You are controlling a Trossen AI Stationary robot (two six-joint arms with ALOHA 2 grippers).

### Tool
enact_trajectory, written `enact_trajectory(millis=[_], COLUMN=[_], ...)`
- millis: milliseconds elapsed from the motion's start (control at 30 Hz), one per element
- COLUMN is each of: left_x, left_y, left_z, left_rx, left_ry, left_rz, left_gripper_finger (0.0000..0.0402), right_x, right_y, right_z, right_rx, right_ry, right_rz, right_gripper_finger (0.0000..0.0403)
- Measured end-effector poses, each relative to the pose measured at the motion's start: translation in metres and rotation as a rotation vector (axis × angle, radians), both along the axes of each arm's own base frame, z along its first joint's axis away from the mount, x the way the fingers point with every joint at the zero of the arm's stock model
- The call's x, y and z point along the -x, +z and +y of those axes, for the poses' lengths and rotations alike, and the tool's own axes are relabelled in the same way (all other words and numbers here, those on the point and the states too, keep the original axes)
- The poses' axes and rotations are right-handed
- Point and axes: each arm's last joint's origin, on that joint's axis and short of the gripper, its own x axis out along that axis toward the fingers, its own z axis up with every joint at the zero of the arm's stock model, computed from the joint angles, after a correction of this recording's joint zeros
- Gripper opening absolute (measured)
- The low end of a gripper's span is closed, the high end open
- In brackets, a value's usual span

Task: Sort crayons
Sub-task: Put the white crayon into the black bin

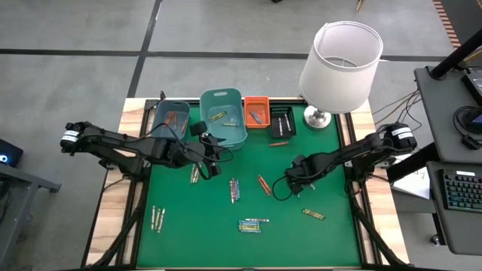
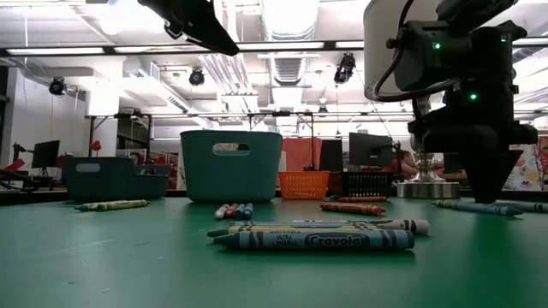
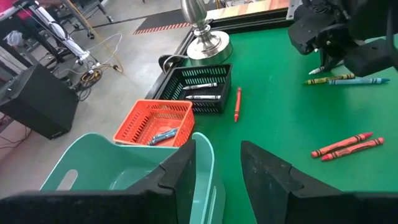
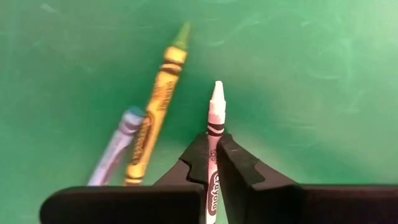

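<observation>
- Step in hand, as I read it: right gripper [image 4: 212, 163] pinches a white crayon [image 4: 214, 118], low over the green mat [image 1: 331, 241] at about 3 o'clock from mat centre
- Crayon: white paper wrap, black band, tip pointing out past the fingers; a yellow-green crayon [image 4: 157, 118] and a pale blue crayon [image 4: 115, 149] lie just beside it
- Next call: lift clear without dragging neighbours, carry to the black bin [image 1: 282, 120] at 12 o'clock, which looks to hold pale sticks
- Left gripper [image 3: 224, 168] is spread, empty, over the teal bin [image 1: 223, 113] rim at 11 o'clock
- More crayons lie scattered at 6 and 8 o'clock
</observation>
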Motion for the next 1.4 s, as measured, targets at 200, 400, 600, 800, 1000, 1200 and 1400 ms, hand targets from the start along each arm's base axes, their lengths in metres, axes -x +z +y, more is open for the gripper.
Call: enact_trajectory(millis=[200, 400, 600, 800, 1000, 1200, 1400], left_x=[0.0, 0.0, -0.001, -0.001, 0.001, 0.002, 0.001], left_y=[0.0, 0.001, 0.001, 0.001, -0.001, -0.002, -0.003], left_z=[0.0, 0.0, 0.0, 0.0, 0.0, 0.001, 0.0], left_rx=[0.02, 0.022, 0.022, 0.035, 0.069, 0.096, 0.099], left_ry=[0.011, 0.012, 0.013, 0.02, 0.042, 0.061, 0.064], left_rz=[-0.013, -0.024, -0.029, -0.037, -0.032, -0.033, -0.034], left_gripper_finger=[0.011, 0.011, 0.011, 0.011, 0.011, 0.011, 0.011], right_x=[-0.002, -0.017, -0.044, -0.067, -0.072, -0.074, -0.075], right_y=[0.028, 0.065, 0.089, 0.08, 0.057, 0.039, 0.037], right_z=[-0.01, -0.031, -0.067, -0.115, -0.148, -0.157, -0.157], right_rx=[0.08, 0.332, 0.557, 0.674, 0.699, 0.681, 0.672], right_ry=[0.0, 0.037, 0.073, 0.004, -0.075, -0.108, -0.112], right_rz=[-0.131, -0.33, -0.49, -0.579, -0.499, -0.448, -0.447], right_gripper_finger=[0.0013, 0.0013, 0.0013, 0.0013, 0.0013, 0.0013, 0.002])
